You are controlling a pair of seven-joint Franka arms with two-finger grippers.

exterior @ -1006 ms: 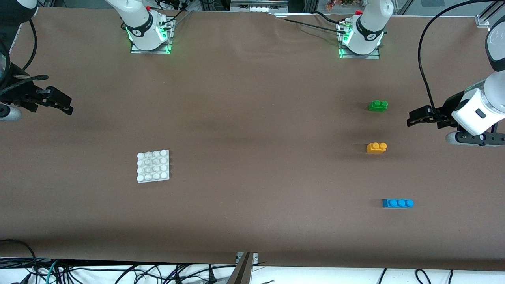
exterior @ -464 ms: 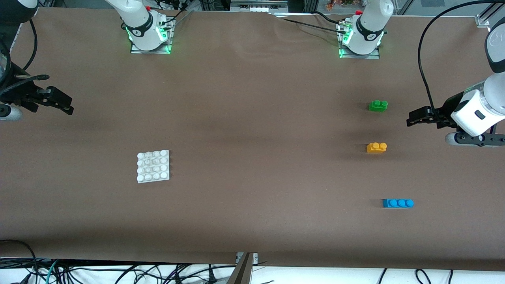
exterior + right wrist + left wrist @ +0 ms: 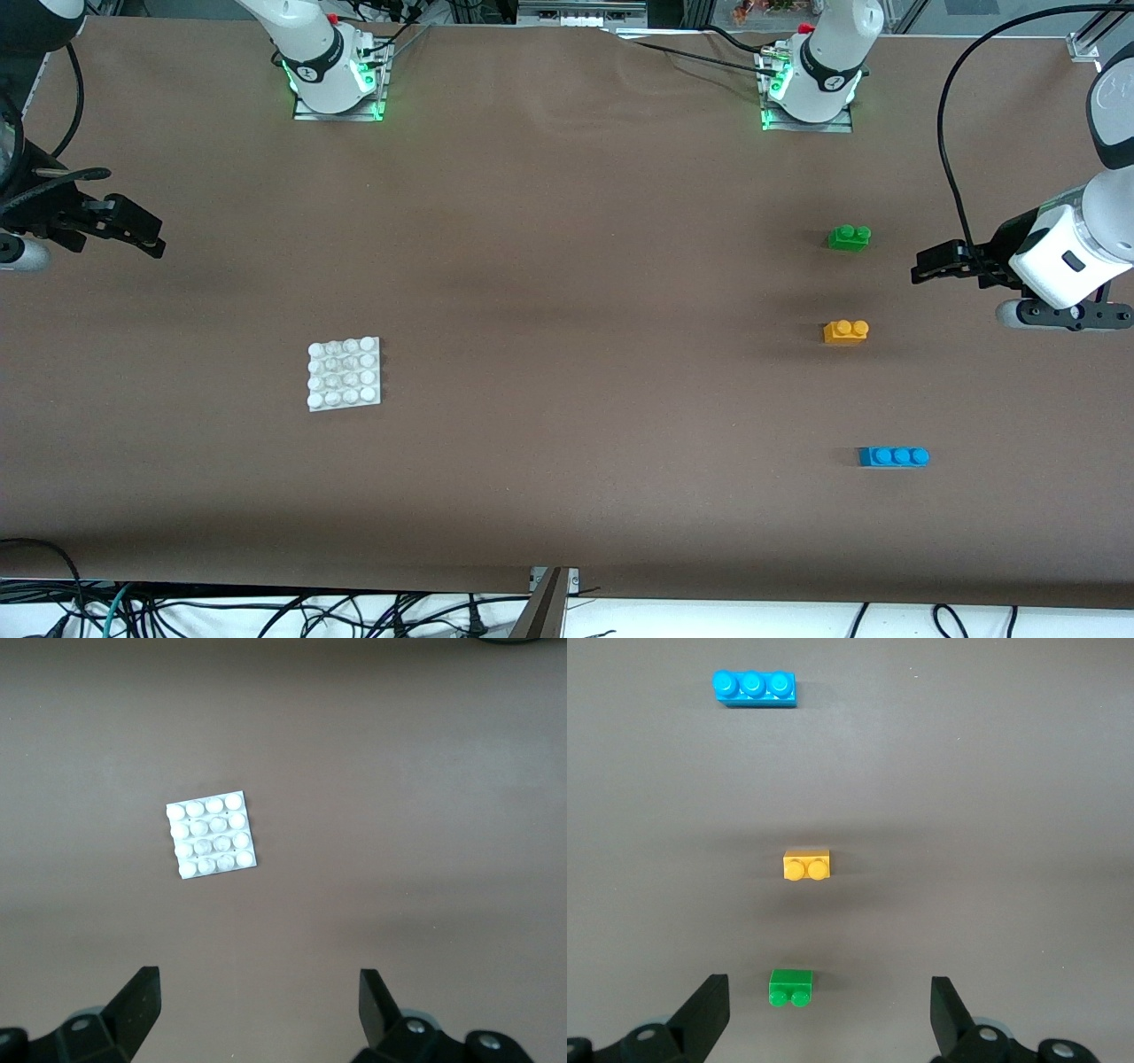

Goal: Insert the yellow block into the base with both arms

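Left claw (image 3: 926,266): hangs above the worktop's edge at the left arm's end, fingers (image 3: 709,1010) spread wide apart and holding nothing.
Right claw (image 3: 146,237): up over the worktop's edge at the right arm's end, fingers (image 3: 137,1001) likewise spread apart and empty.
Yellow block (image 3: 846,331): sits flat on the worktop (image 3: 567,292) toward the left arm's end, studs up, well apart from either claw.
Base (image 3: 345,373): lies flat toward the right arm's end, roughly midway between the robots' edge and the front camera's edge, well apart from the yellow block.
Other bricks: a green brick (image 3: 849,237) lies nearer the robots' edge than the yellow one, a blue brick (image 3: 893,456) nearer the front camera's edge.
Progress: as I read it, nothing is done yet; block untouched, base unheld.
Left to do: grasp the block, carry it across, steady the base, press it onto the studs.
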